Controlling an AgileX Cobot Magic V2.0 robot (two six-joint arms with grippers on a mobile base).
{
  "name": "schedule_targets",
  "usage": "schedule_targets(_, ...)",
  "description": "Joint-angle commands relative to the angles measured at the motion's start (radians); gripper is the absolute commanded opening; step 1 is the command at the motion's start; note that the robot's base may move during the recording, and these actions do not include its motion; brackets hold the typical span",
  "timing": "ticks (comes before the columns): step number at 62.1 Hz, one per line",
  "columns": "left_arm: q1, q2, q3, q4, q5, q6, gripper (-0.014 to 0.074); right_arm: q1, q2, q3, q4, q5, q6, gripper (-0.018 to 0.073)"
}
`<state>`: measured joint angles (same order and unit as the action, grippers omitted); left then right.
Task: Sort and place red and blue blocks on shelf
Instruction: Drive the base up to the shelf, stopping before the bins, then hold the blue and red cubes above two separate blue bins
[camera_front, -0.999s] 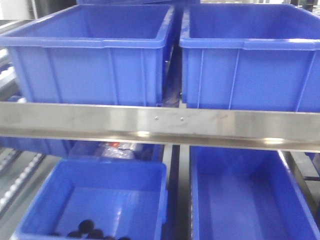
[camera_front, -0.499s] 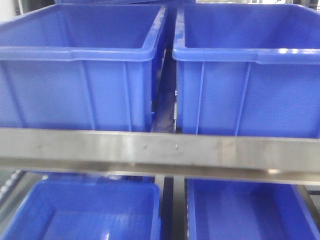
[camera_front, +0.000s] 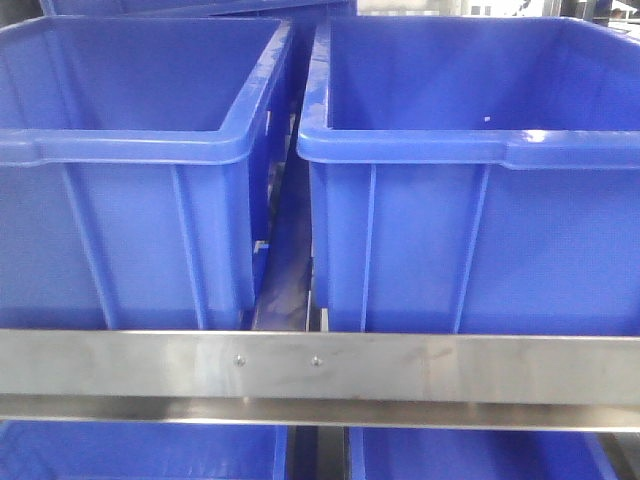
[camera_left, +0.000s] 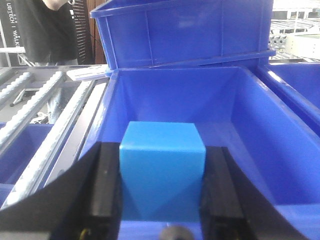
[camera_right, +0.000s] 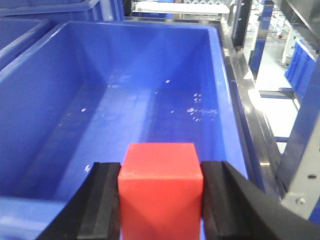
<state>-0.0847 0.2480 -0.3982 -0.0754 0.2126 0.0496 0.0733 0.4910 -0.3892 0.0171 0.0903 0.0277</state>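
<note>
The left pincer (camera_left: 161, 197) is clamped tight on the small light-blue cube block (camera_left: 162, 165), held between its two black fingers (camera_left: 106, 185) over a big blue plastic bin (camera_left: 250, 130), and the right pincer (camera_right: 160, 200) grips the small red cube block (camera_right: 161, 175) the same way over a second big blue plastic bin (camera_right: 150, 105).

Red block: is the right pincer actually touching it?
Touching. Right wrist view: both black fingers of the right pincer sit flush against the sides of the red block, no gap visible.

Left gripper (camera_left: 161, 165) was black, two thick flat fingers (camera_left: 106, 187), small round grey knob (camera_left: 172, 233) at bottom. Right gripper (camera_right: 159, 172) was black too.
</note>
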Motion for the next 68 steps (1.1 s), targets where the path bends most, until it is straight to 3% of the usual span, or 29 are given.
schedule_targets(1,-0.001,0.007,-0.028,-0.004,-0.094,-0.003,0.0125,-0.008,0.001,-0.029,-0.008,-0.081,-0.005,0.0052)
schedule_targets(68,-0.001,0.007,-0.028,-0.004,-0.094,-0.003,0.0125,-0.008,0.001,-0.029,-0.008,-0.081,-0.005,0.0052)
